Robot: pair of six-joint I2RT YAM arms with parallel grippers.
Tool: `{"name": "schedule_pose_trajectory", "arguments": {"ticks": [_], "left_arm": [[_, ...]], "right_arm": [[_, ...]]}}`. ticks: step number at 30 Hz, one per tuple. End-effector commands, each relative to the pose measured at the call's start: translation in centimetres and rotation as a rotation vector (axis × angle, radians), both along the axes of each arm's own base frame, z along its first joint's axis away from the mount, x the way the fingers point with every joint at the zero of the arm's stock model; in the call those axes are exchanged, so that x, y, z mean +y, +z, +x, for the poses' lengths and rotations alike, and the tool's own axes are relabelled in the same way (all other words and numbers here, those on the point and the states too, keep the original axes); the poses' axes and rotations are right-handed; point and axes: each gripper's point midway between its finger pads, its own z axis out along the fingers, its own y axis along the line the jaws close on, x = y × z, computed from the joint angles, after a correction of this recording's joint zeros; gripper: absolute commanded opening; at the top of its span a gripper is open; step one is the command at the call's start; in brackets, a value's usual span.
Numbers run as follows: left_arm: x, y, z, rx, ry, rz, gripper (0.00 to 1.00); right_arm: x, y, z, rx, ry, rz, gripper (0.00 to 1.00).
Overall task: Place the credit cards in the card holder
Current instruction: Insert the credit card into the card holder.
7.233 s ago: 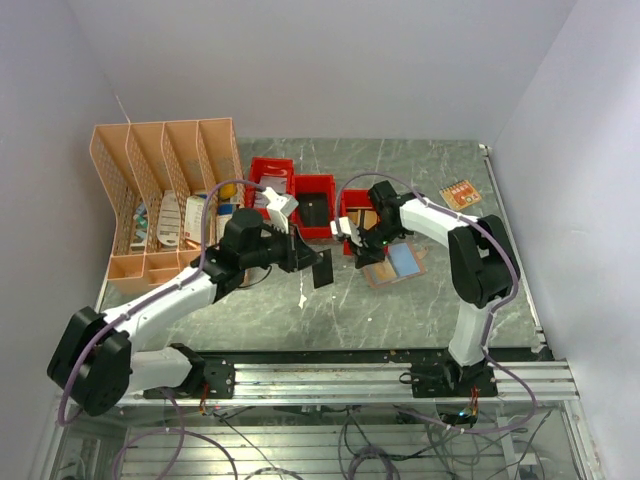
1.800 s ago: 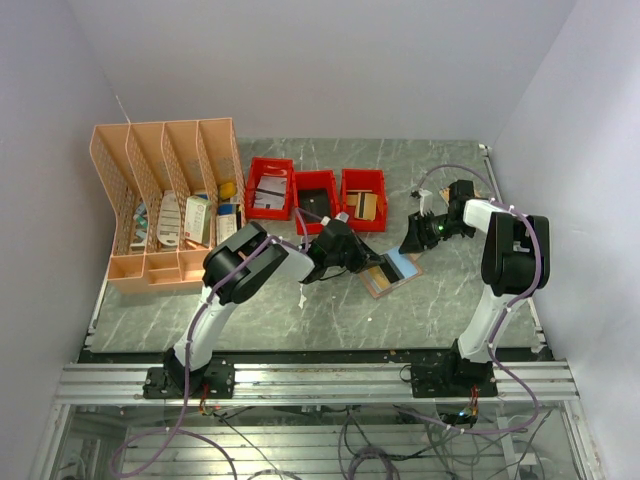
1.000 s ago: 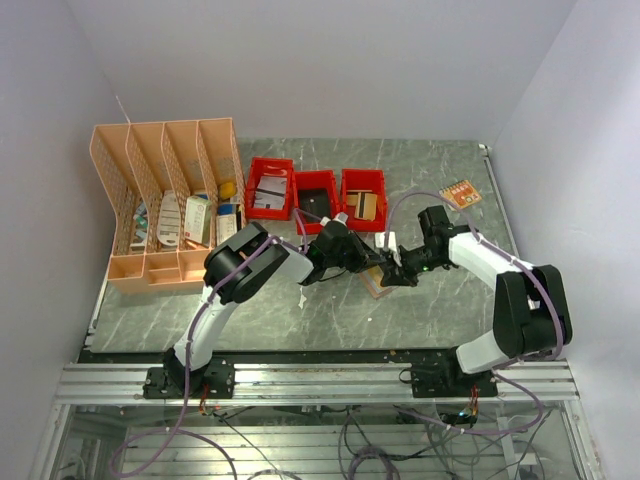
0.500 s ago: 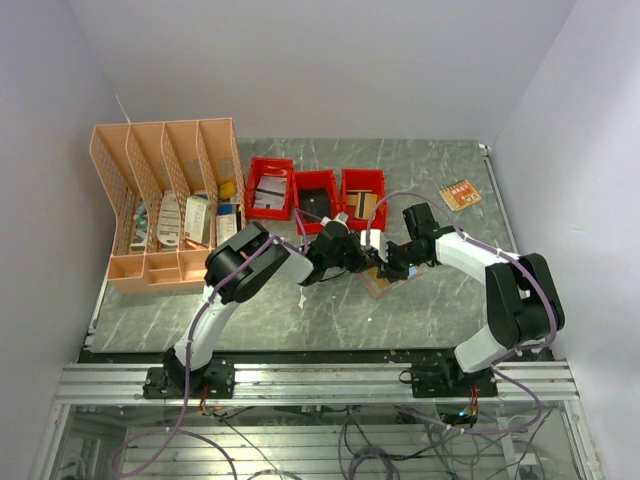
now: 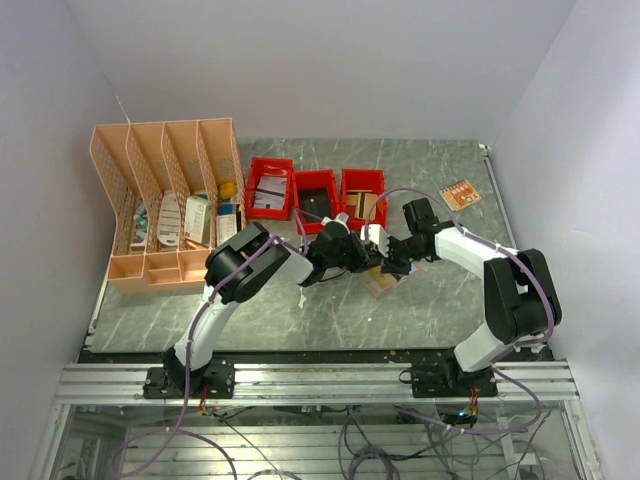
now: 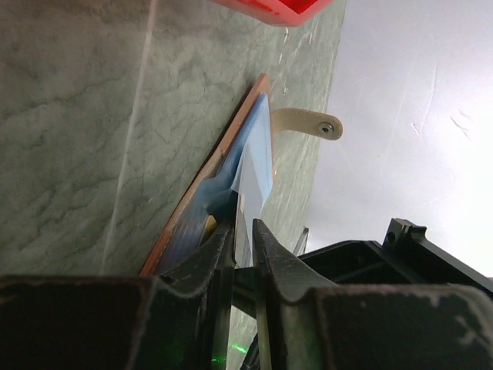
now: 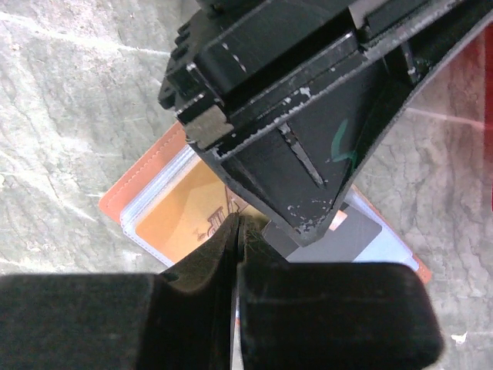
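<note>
Over the open card holder [image 7: 142,181], the left gripper [image 6: 240,227] is at a dark grey card [image 6: 258,154], the right gripper [image 7: 235,223], tips closed, touches an orange card [image 7: 185,216]; both seem only part-seated.

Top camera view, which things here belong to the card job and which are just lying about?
Job: card holder, orange card, dark grey card, left pincer, right pincer.
Lying about: red bins, peach organizer.

Card holder [image 5: 384,279] on table [image 5: 330,310] before 3 bins [image 5: 315,196], organizer [image 5: 165,200] far left, cards [image 7: 181,212] in it
</note>
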Motion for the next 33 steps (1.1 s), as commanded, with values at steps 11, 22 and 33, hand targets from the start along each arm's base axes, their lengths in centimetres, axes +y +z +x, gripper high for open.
{"name": "schedule_pose_trajectory", "arguments": {"ticks": [11,22,33], "left_arm": [[1.5,-2.8,-0.5,0.020,-0.016,0.074,0.32],[1.8,-1.7,-0.2,-0.014,-0.016,0.073,0.42],[2.3,-1.4,-1.1,0.024,-0.033,0.063,0.43]], "right_arm": [[-3.7,-1.5,2.1,-0.007,-0.146,-0.131,0.00],[-3.7,-1.2,2.7,-0.005,-0.195,-0.095,0.00],[-2.4,-0.8,2.9,0.030,-0.209,-0.019,0.00]]}}
